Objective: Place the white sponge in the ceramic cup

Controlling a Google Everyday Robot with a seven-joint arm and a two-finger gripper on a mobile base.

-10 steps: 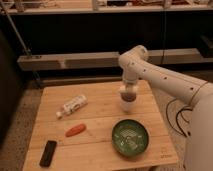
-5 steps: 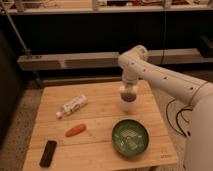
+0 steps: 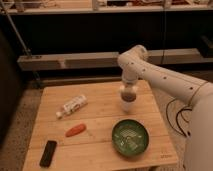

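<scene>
The ceramic cup (image 3: pixel 128 105), small, white and handleless, stands upright on the right half of the wooden table (image 3: pixel 95 147). My gripper (image 3: pixel 128 95) hangs straight down from the white arm, directly over the cup's mouth and well above its rim. The cup's dark inside shows below the gripper. The white sponge is hidden from view.
A wide green bowl (image 3: pixel 130 137) sits just in front of the cup. A white labelled bottle (image 3: pixel 72 106) lies on its side at the left. An orange carrot-like piece (image 3: pixel 75 130) and a flat black object (image 3: pixel 48 153) lie near the front left. A dark shelf runs behind the table.
</scene>
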